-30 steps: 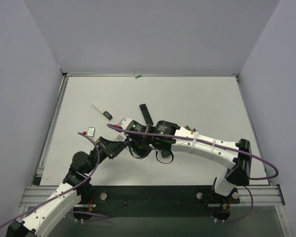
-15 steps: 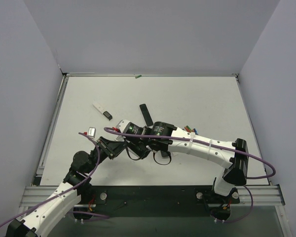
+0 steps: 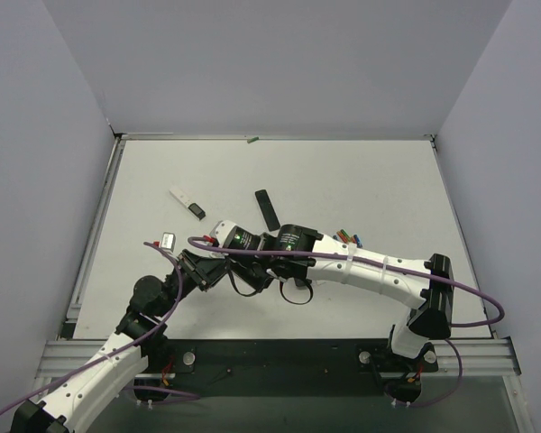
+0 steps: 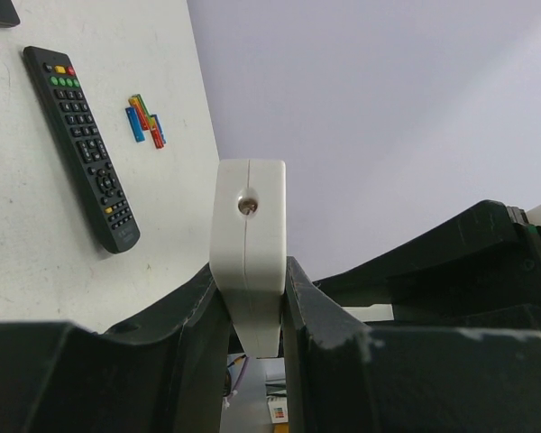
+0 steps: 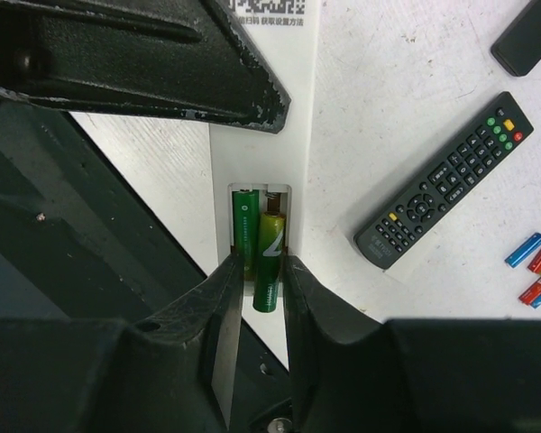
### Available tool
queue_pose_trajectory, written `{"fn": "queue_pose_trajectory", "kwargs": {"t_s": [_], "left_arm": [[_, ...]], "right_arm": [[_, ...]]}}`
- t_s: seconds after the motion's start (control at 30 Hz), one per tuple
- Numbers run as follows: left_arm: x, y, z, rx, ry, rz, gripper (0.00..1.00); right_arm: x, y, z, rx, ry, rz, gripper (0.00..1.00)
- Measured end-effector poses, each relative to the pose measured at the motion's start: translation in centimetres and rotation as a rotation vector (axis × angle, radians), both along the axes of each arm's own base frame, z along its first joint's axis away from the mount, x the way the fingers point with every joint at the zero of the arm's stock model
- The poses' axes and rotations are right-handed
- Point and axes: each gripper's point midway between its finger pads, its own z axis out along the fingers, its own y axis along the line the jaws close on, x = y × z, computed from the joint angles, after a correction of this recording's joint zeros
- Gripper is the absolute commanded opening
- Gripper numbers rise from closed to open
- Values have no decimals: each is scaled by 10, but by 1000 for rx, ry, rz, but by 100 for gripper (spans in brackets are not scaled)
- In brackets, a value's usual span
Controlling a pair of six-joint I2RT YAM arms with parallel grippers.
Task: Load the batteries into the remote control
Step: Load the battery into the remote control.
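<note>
A green battery (image 5: pixel 269 248) is between the opening fingers of the right claw (image 5: pixel 263 275). It is tilted, with its upper end inside the open bay of the white remote (image 5: pixel 261 153). A second green battery (image 5: pixel 242 221) is seen lying in the bay, just beside the first. The back of the remote is plain white, and a label of black print with a code square is carried towards its far end.

The remote is clamped by the left claw (image 4: pixel 250 293), whose black fingers (image 4: pixel 194 316) are pressed against its two sides. From that wrist it is seen end-on: cream-white, with a seam down the middle and a small round hole.

From above, the remote is placed over the front left part of the table (image 3: pixel 361 180), where the two claws meet, and is largely hidden by them. To the right, under the right arm, a black remote (image 3: pixel 268 209) with coloured buttons is laid flat. Loose batteries (image 3: pixel 347 237) in red, blue and green wrappers are clustered to its right, well apart from the white remote.
</note>
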Motion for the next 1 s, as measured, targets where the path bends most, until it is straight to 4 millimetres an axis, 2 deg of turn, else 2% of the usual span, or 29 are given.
{"fn": "queue_pose_trajectory", "kwargs": {"t_s": [0.37,0.7,0.83,1.0], "left_arm": [[-2,-2,0,-15,18,-17,0],[-4,-5,-3,-22,50,-39,0],[-4,-6,-8,-14,70,-48,0],[-5,-9,-14,0,94,-65,0]], "right_arm": [[4,1,5,-5,-31,0,24],[-1,11,13,20,-35,51,43],[-8,14,28,78,-27,117,43],[-22,-7,46,164,7,192,39]]}}
